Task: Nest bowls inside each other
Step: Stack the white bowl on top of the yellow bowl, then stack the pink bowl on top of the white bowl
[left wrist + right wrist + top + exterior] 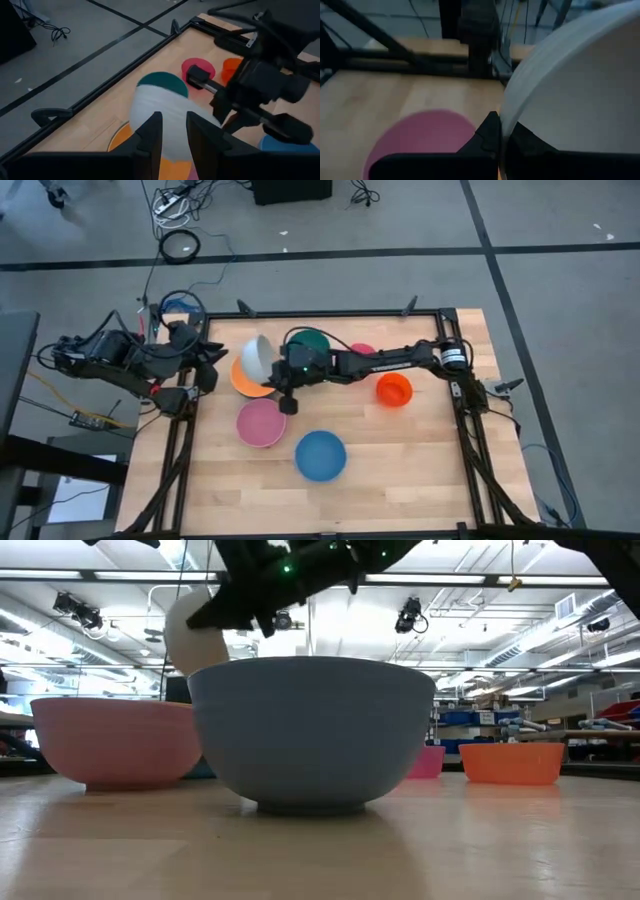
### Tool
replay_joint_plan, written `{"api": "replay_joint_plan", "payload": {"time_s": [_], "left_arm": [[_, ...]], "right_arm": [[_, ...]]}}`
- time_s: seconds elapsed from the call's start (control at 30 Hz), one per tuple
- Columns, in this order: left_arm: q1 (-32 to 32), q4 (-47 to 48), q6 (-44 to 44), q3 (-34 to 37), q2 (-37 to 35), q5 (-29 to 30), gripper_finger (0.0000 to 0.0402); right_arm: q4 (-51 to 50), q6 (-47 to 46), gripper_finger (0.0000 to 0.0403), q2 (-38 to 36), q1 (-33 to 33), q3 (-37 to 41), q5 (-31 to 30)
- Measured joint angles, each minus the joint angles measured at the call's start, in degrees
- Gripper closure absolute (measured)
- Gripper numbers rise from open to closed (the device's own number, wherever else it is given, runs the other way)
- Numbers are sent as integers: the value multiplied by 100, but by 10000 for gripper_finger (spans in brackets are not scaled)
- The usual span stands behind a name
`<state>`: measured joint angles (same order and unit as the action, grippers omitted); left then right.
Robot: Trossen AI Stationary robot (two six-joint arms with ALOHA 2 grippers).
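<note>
A white bowl hangs tilted in the air above an orange bowl, with my right gripper shut on it. In the low view the white bowl shows high up, behind the blue bowl. My left gripper is at the table's left edge and open. Its fingers point at the white bowl and stop short of it. On their bases on the table stand a pink bowl, a blue bowl, a red-orange bowl, a dark green bowl and a magenta bowl. My right gripper pinches the white bowl's rim between its two fingers, one finger on the inner wall and one on the outer. The fingers come from the table's right side, slanting a little downward. The bowl is lifted clear and tipped on its side, its opening turned toward the right arm.
The right arm stretches across the far half of the table, above the magenta and dark green bowls. A black frame runs round the table's edges. Bare wood lies at the near left and near right.
</note>
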<state>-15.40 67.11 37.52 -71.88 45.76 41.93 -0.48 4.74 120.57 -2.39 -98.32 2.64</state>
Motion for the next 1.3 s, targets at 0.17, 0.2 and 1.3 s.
{"api": "replay_joint_plan", "payload": {"time_s": [0.17, 0.2, 1.3], "left_arm": [[0, 5, 0, 0, 0, 0, 305], [0, -2, 0, 0, -2, 2, 305], [-6, 105, 749, 78, 6, -1318, 305]], "right_arm": [[-77, 34, 403, 29, -79, 0, -89], [-87, 34, 403, 29, -97, 0, -99], [-985, -464, 311, -146, -33, 2, 124]]}}
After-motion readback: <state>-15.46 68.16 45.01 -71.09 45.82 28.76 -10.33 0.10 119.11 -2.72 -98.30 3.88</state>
